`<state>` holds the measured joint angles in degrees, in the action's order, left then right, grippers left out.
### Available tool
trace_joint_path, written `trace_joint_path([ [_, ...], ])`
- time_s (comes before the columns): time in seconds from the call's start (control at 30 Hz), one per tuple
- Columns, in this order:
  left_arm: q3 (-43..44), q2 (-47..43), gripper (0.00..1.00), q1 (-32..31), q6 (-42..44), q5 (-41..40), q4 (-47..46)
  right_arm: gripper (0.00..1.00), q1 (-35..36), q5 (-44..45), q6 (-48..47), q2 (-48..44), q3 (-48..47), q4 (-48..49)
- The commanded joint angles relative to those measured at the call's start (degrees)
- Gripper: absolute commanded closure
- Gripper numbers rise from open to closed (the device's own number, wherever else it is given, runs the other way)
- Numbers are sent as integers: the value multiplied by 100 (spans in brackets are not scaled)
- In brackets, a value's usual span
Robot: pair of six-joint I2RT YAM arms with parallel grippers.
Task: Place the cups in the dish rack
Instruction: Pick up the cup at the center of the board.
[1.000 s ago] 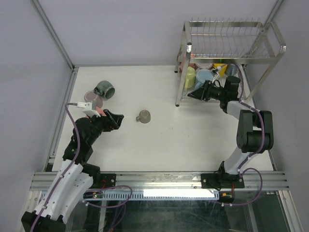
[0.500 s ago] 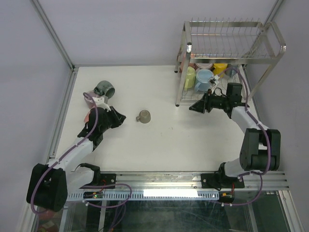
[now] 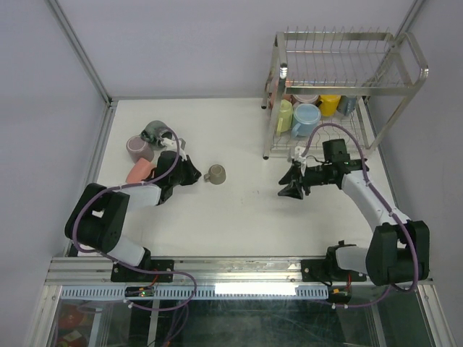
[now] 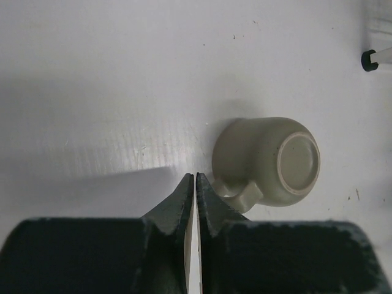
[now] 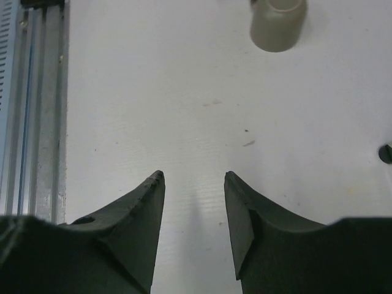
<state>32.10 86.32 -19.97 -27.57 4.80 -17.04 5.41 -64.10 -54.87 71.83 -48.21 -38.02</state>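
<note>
the small taupe ceramic mug stands upside down on the white bench, its base turned up and its loop handle on the side nearest the left arm. it is well apart from the two-tier chrome wire dish rack at the far right corner. the left jaws are pressed fully together with nothing between them. their tips sit low over bare bench just beside the handle, not around it, so as they stand they have no hold on the mug; it looks like a closing that missed the handle, or a set-up for a nudge. the right jaws are roughly half spread and empty, hanging over bare bench between mug and rack and aimed at the mug, likely because the rack is on that arm's side. in the rack's lower shelf sit a pale yellow-green cup, a light blue cup and a yellow cup, among others. a dark grey-green mug, a mauve tumbler and a salmon pink cup wait close together at the left, not yet loaded.
</note>
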Motion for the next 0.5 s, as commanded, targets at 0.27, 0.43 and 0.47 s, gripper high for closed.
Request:
trace_joint_path([
  [0.27, -147, -86, 99, -769, 229, 153, -1125, 54, 1421, 906, 8, -111, -334, 285],
  [0.43, -295, -110, 99, -1251, -91, 65, -1529, 54, 1591, 1099, 1264, 182, -551, 1001],
  [0.47, -250, -38, 98, -1354, -125, 64, -1568, 54, 1618, 1145, 1505, 270, -608, 1102],
])
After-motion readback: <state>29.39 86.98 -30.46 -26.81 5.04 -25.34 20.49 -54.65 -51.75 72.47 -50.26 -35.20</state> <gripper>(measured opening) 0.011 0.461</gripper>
